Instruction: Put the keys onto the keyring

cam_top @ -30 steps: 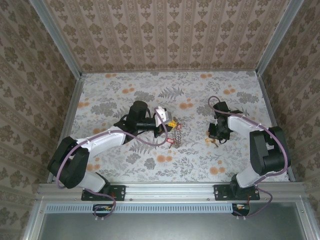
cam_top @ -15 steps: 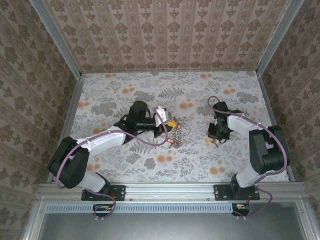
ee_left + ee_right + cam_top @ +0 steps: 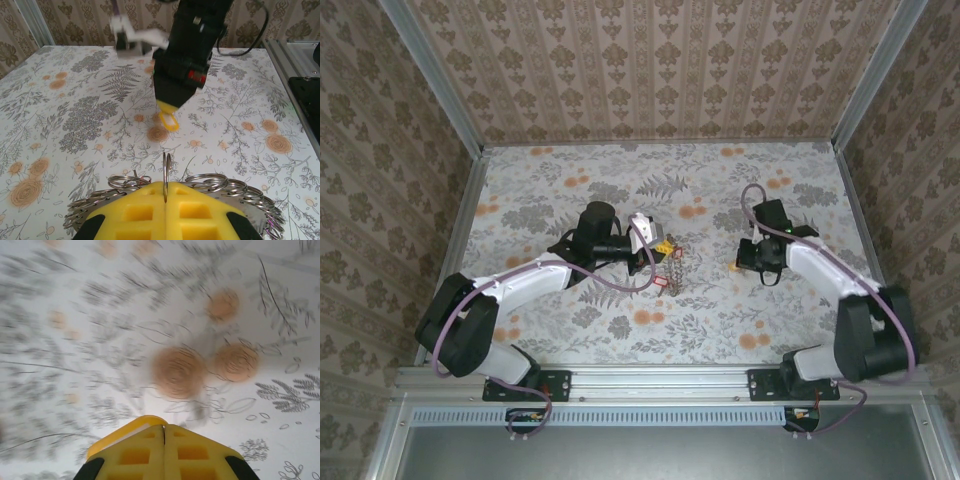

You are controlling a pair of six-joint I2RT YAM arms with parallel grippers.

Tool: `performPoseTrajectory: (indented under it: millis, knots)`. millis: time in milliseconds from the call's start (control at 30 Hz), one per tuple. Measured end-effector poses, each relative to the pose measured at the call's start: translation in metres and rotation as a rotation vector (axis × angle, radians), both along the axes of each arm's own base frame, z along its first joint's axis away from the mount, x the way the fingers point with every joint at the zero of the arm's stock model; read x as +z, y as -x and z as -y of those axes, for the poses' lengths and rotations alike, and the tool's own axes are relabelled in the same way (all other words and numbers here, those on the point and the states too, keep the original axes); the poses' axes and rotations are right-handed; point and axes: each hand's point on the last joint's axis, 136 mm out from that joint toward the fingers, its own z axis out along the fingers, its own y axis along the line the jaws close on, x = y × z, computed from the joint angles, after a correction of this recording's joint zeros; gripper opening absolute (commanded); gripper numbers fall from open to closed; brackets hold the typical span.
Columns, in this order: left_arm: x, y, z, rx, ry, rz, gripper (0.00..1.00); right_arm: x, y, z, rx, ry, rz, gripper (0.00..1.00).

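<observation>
My left gripper is shut on one upright ring of the keyring, a silvery chain of rings that spreads to both sides of its yellow fingers. From the top, the keyring hangs below that gripper, with a small red key at its lower end. My right gripper is shut, and a yellow-headed key sticks out at the left of its jaws. In the left wrist view the right gripper hangs over the table with the yellow key at its tip.
The floral table is walled in by patterned panels and a metal frame. A purple cable loops under the left arm. The right arm's base stands at the table's front edge, toward the right.
The right gripper closed and rose from the spot where the keys lay, moving slightly back; that spot is now bare. The left arm and keyring have not moved.
</observation>
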Motion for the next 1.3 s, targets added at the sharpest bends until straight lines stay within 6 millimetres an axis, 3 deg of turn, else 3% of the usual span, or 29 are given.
performPoseTrajectory:
  millis: [200, 433, 567, 700, 833, 1033, 1133, 1300]
  knots:
    - [0.005, -0.002, 0.001, 0.005, 0.019, 0.003, 0.0, 0.074, 0.001, -0.036, 0.208, -0.177, 0.426, 0.0]
    - [0.006, -0.002, 0.002, 0.008, 0.025, -0.002, 0.0, 0.116, 0.028, -0.064, 0.545, -0.128, 0.783, 0.0]
    - [0.006, -0.002, 0.002, 0.01, 0.025, -0.007, 0.0, 0.109, 0.024, -0.067, 0.664, 0.102, 0.803, 0.0]
    - [0.006, -0.002, 0.002, 0.011, 0.025, -0.009, 0.0, 0.082, 0.018, -0.067, 0.751, 0.271, 0.633, 0.0]
    - [0.006, -0.002, 0.002, 0.011, 0.025, -0.011, 0.0, 0.073, 0.012, -0.075, 0.732, 0.077, 0.496, 0.0]
    - [0.006, -0.002, 0.002, 0.011, 0.025, -0.011, 0.0, 0.083, 0.005, -0.086, 0.581, -0.254, 0.543, 0.0]
    - [0.006, -0.001, 0.002, 0.005, 0.026, -0.013, 0.0, 0.09, 0.013, -0.098, 0.64, -0.281, 0.572, 0.0]
    - [0.007, 0.001, 0.002, -0.008, 0.03, -0.016, 0.0, 0.119, 0.027, -0.115, 0.788, -0.24, 0.737, 0.0]
